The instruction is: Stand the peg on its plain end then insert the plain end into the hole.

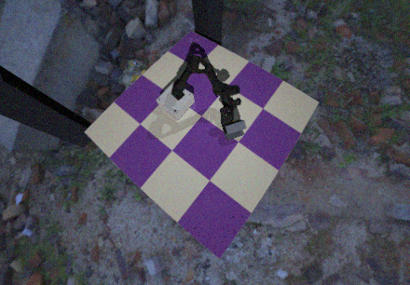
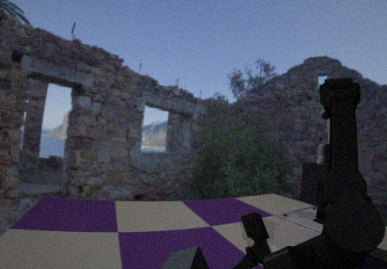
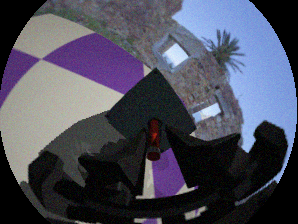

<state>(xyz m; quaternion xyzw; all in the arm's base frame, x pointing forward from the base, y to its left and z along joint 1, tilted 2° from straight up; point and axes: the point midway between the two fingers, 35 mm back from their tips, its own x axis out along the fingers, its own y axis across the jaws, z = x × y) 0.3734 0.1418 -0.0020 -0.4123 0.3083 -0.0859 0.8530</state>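
The sloped panel (image 1: 235,129) (image 2: 185,259) (image 3: 149,104) is a small grey wedge on the checkered table (image 1: 186,187), in front of the robot. In the wrist view the red peg (image 3: 153,137) sticks out of the panel's face, its far end in the hole. Its white band is too small to make out. My gripper (image 1: 229,116) (image 3: 156,128) is right at the panel, with its fingers parted on either side of the peg's near end and not pressing on it. The peg is hidden in the top and exterior views.
The robot's pale base (image 1: 176,103) stands on the table behind the panel, with the dark arm (image 1: 200,66) (image 2: 347,207) arching over it. Dark posts stand at the table's back and left edges. Rubble lies around the table.
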